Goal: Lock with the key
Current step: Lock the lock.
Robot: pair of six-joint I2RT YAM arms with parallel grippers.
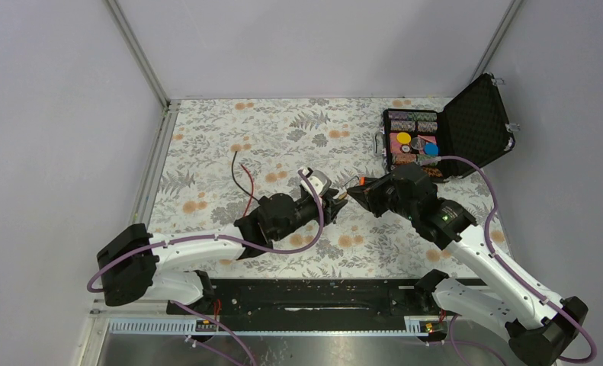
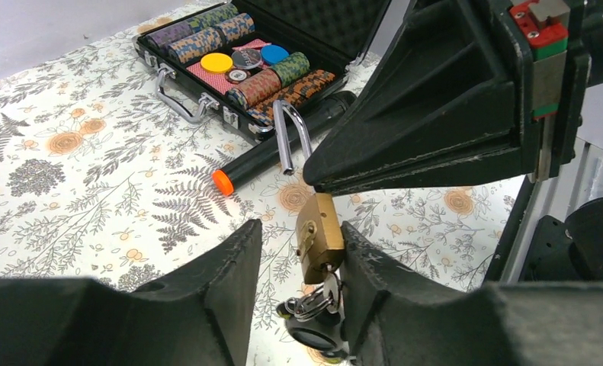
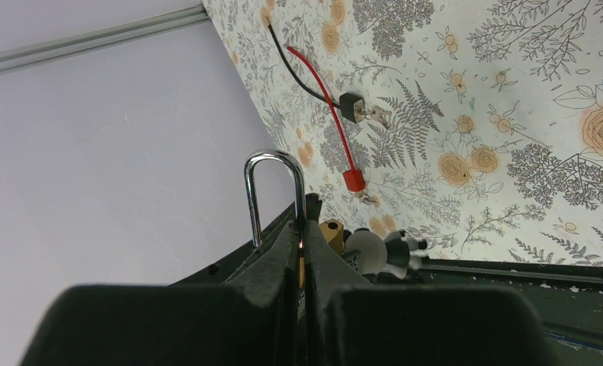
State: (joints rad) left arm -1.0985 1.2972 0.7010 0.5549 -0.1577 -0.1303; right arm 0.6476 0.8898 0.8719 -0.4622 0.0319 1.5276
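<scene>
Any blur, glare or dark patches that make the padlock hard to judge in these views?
Left wrist view: padlock crisp and well lit, left claw fingers dark and soft. Right wrist view: glare streaks on the shackle, right claw fingers black and blurred. Top view: even light, sharp, but the padlock is tiny between the arms.

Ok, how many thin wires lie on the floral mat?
2: the black block-ended wire and the red block-ended wire, together on the mat's left; others may be hidden.

text: none legible | poker chips [image 2: 261, 85]: markings perhaps printed, too small
</scene>
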